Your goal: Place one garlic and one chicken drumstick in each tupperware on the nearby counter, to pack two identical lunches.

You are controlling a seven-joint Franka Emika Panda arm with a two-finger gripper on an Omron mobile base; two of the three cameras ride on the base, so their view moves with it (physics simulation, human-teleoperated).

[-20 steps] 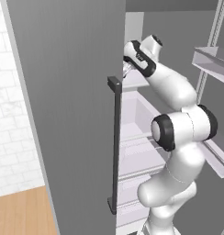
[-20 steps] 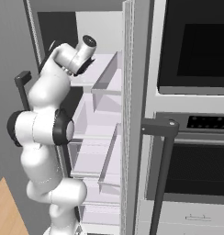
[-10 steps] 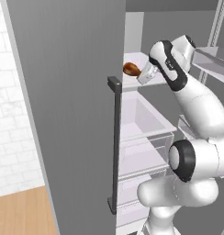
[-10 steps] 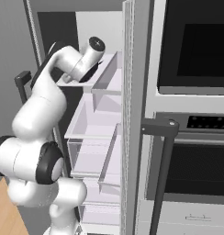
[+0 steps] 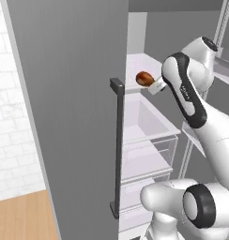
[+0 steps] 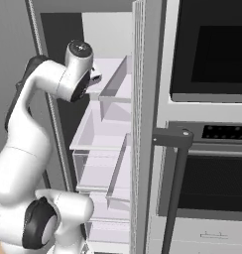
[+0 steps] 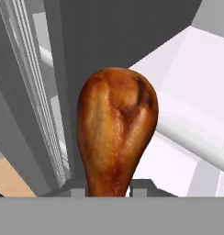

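The open refrigerator (image 5: pixel 149 140) is showing pale shelves and clear drawers, with its grey door (image 5: pixel 69 108) and dark vertical handle (image 5: pixel 117 150) standing at nine o'clock of the arm in the left base view. The built-in oven (image 6: pixel 207 124) is standing at three o'clock in the right base view. The gripper (image 7: pixel 109 186) is reaching over the upper shelf (image 5: pixel 140 70), its jaws nearly closed and clamping the narrow end of the chicken drumstick (image 7: pixel 116 128), whose browned thick end is pointing toward twelve o'clock in the hand view.
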